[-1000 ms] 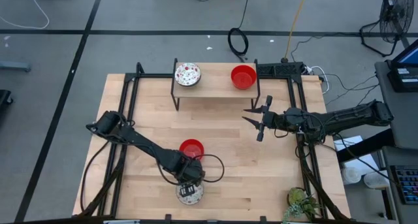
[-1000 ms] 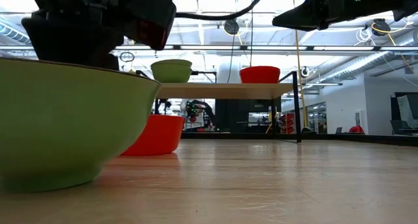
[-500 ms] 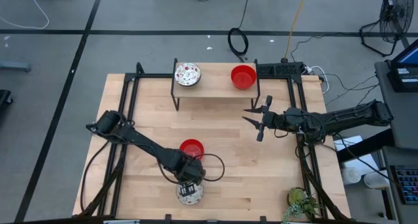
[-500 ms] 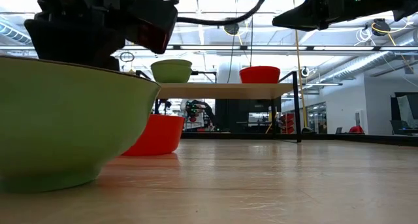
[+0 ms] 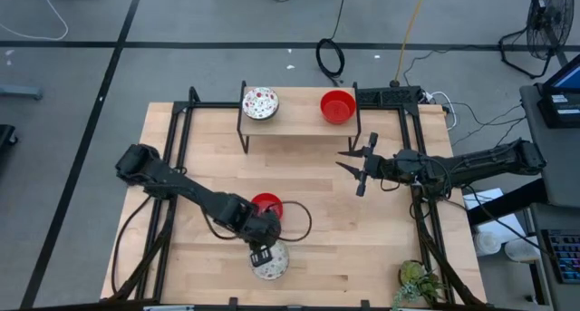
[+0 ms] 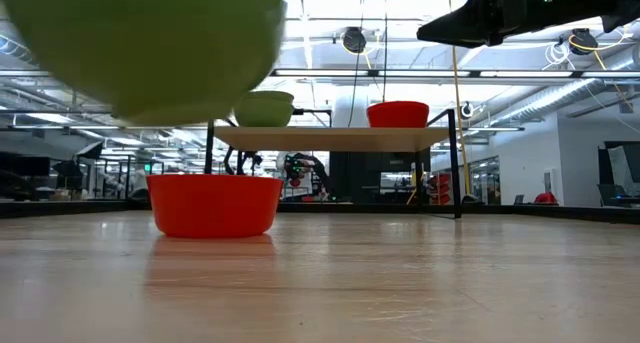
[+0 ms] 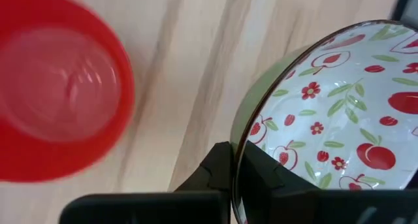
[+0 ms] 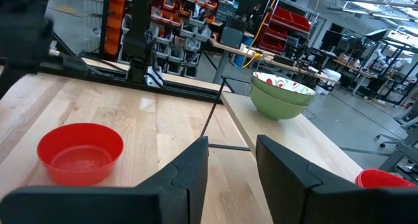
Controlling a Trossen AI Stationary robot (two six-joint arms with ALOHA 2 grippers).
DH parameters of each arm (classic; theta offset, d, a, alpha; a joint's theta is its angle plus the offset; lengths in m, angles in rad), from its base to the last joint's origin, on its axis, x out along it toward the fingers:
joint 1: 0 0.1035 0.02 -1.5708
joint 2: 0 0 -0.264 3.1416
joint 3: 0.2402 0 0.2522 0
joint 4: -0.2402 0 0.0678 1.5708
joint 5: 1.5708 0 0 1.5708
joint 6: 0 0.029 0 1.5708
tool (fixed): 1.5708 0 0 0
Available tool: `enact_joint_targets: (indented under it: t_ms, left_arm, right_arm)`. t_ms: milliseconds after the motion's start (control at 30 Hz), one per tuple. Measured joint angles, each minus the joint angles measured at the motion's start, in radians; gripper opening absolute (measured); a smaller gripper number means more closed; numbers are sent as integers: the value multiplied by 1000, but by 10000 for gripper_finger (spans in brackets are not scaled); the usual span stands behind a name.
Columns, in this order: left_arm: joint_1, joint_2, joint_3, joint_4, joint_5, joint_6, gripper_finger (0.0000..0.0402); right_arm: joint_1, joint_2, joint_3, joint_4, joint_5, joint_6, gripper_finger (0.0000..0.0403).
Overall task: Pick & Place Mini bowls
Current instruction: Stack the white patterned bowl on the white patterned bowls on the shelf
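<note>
While the left gripper (image 5: 263, 256) clamps the rim of a patterned bowl (image 5: 270, 260), that bowl hangs clear of the table (image 5: 362, 229).
Next, I judge, comes carrying it to the shelf (image 5: 299, 121); right gripper (image 5: 355, 170) waits, fingers apart.

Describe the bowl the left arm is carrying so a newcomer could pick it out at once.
On the wooden table, look to the near edge, where the left pincer grips the rim of a patterned bowl lifted off the surface. Unlike the plain red bowl beside it, it is green outside and white inside, with red apples and flowers.
</note>
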Motion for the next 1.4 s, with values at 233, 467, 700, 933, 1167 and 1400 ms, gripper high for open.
enact_joint_targets:
  t_ms: [233, 467, 700, 933, 1167, 1400]
  left_arm:
    - [33, -110, 1, 28, -120, 53, 10]
    - [98, -215, 2, 50, -200, 186, 17]
    - [179, -311, 2, 85, -202, 317, 13]
    - [291, -414, 4, 82, -182, 392, 9]
    - [451, -478, 4, 80, -130, 394, 12]
    - [569, -491, 52, 49, -77, 450, 13]
  right_arm:
    - [0, 0, 0, 1, 0, 0, 116]
    - [0, 0, 0, 1, 2, 0, 116]
    - [0, 0, 0, -3, 2, 0, 116]
    - [-1, 0, 0, -11, 5, -6, 116]
    - [-1, 0, 0, -10, 7, -9, 116]
    - [-4, 0, 0, -12, 9, -12, 116]
